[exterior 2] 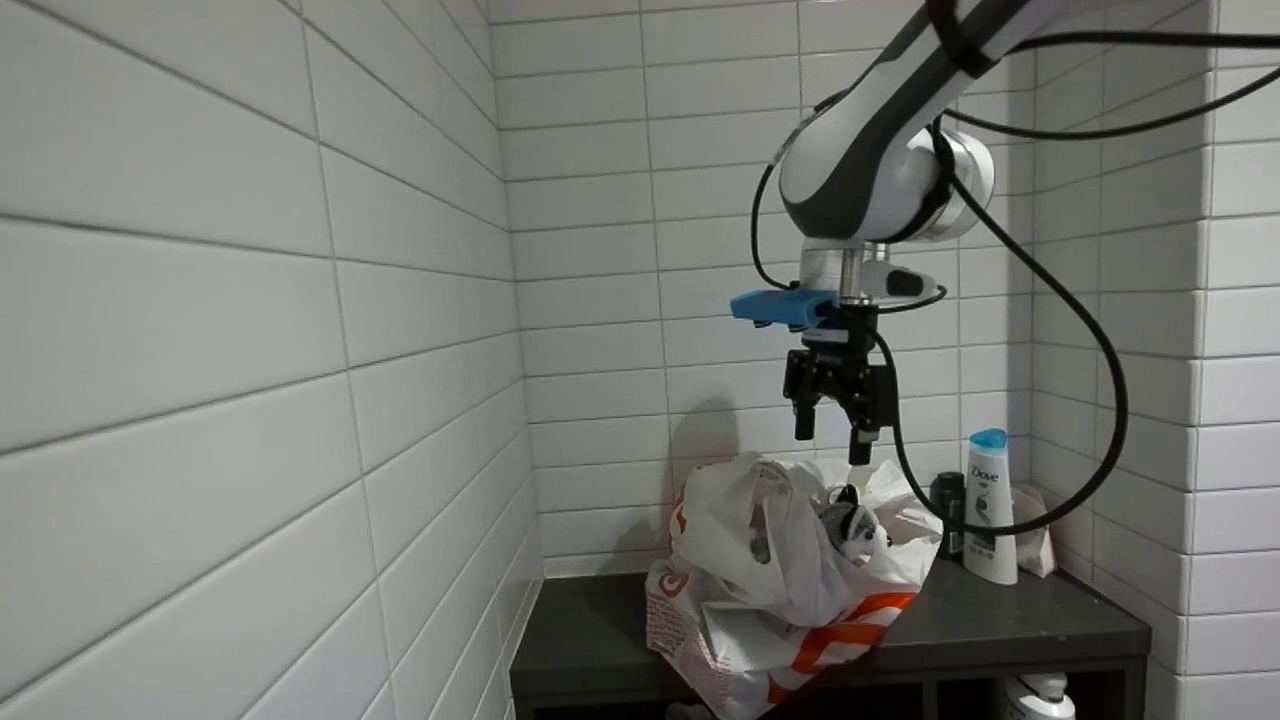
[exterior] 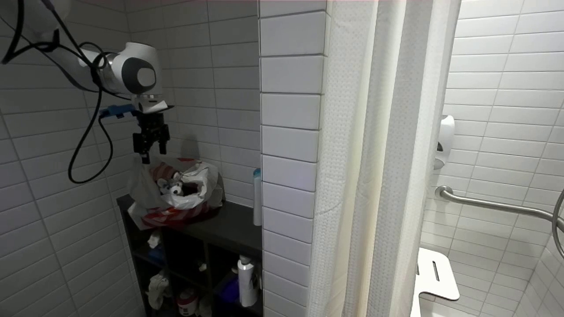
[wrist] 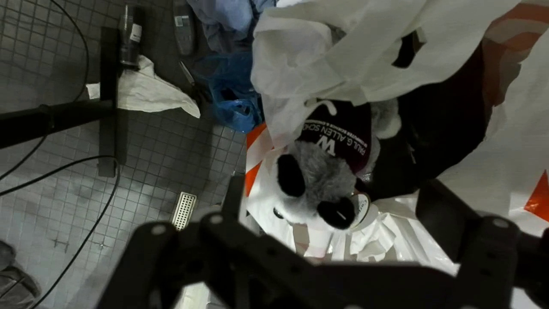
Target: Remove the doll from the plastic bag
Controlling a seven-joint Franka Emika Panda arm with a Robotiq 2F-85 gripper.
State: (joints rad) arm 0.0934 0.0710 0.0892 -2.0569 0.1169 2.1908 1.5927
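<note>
The doll is a grey and white plush animal with black ears and a dark shirt with white lettering. It shows in both exterior views (exterior: 175, 188) (exterior 2: 856, 526) and in the wrist view (wrist: 317, 171). Its head sticks out of the opening of a white and red plastic bag (exterior 2: 740, 610), also seen in an exterior view (exterior: 176, 215) and the wrist view (wrist: 373, 47). Bag film covers part of its lower body. My gripper (exterior 2: 832, 446) is open and empty, pointing down above the doll and bag opening. It also shows in an exterior view (exterior: 154, 156) and the wrist view (wrist: 334, 199).
The bag stands on a dark shelf top (exterior 2: 1030, 625) against tiled walls. A white Dove bottle (exterior 2: 990, 530) and a dark can (exterior 2: 947, 510) stand beside it. A black cable loop (exterior 2: 1112, 400) hangs by the arm. A tiled column (exterior: 288, 141) stands beside the shelf.
</note>
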